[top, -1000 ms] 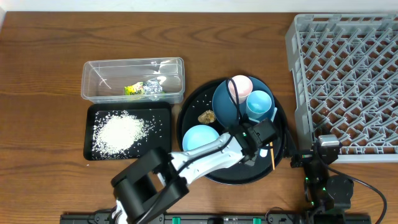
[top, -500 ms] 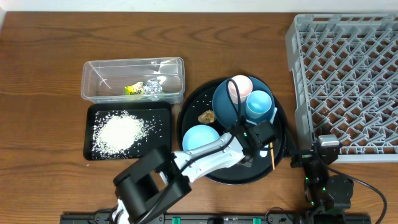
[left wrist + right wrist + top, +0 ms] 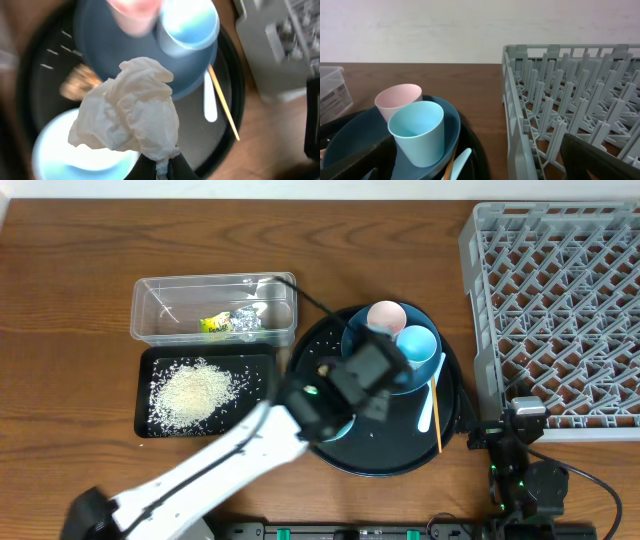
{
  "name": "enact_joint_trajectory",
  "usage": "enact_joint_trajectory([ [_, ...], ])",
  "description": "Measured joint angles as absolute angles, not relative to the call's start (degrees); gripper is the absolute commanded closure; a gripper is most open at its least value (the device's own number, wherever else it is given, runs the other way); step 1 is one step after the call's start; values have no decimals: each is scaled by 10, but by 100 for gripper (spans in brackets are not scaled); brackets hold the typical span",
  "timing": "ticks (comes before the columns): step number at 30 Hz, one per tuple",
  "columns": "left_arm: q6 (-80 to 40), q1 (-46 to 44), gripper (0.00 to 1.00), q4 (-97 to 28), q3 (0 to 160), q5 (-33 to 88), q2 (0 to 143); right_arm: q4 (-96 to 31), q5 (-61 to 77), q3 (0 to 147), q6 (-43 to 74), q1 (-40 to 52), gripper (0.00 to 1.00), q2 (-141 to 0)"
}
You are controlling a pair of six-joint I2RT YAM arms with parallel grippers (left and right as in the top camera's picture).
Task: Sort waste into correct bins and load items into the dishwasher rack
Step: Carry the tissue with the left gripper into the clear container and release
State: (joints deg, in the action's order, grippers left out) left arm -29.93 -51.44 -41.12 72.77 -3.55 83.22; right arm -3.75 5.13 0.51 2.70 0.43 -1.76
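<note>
Surface: brown wooden table (image 3: 80, 240), pale wall behind it in the right wrist view.
Left gripper (image 3: 160, 166): pinched shut on the lower tip of one crumpled white wrapper (image 3: 130, 107), held above the bowl and plate, centre of the frame.
Right gripper (image 3: 477, 150): fingers spread wide, nothing between them, lower right by the rack's corner.
Bins: two, upper left. One clear tub (image 3: 170, 290) holds one yellow-green packet (image 3: 213, 324) and one silver wrapper (image 3: 246, 320); one black rectangular tray (image 3: 150, 360) holds a heap of rice (image 3: 195, 390).
Writing: a label on the tub's side, print too small to read.
Round black tray (image 3: 400, 465): one dark blue plate (image 3: 352, 330), two cups (pink cup (image 3: 386, 315), light blue cup (image 3: 417, 343)), one light blue bowl (image 3: 50, 150), one brown lump (image 3: 80, 82), one pale spoon (image 3: 430, 395), one chopstick (image 3: 436, 420), scattered rice grains.
Dishwasher rack (image 3: 560, 300): one, grey lattice, right edge.
</note>
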Motion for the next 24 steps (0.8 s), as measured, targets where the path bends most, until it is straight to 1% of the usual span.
enact_joint_trajectory([
  [6, -241, -373, 94, -418, 728, -39, 800, -37, 51, 5, 27, 4, 1, -18],
  [11, -213, -232, 94, -413, 728, -44, 809, -37, 51, 5, 27, 4, 1, -18],
  [15, -205, -140, 94, -397, 728, -45, 832, -37, 51, 5, 27, 4, 1, -18],
  [19, -204, -71, 94, -382, 728, -46, 874, -37, 51, 5, 27, 4, 1, -18],
  [24, -190, -35, 94, -363, 728, -47, 935, -37, 51, 5, 27, 4, 1, -18],
])
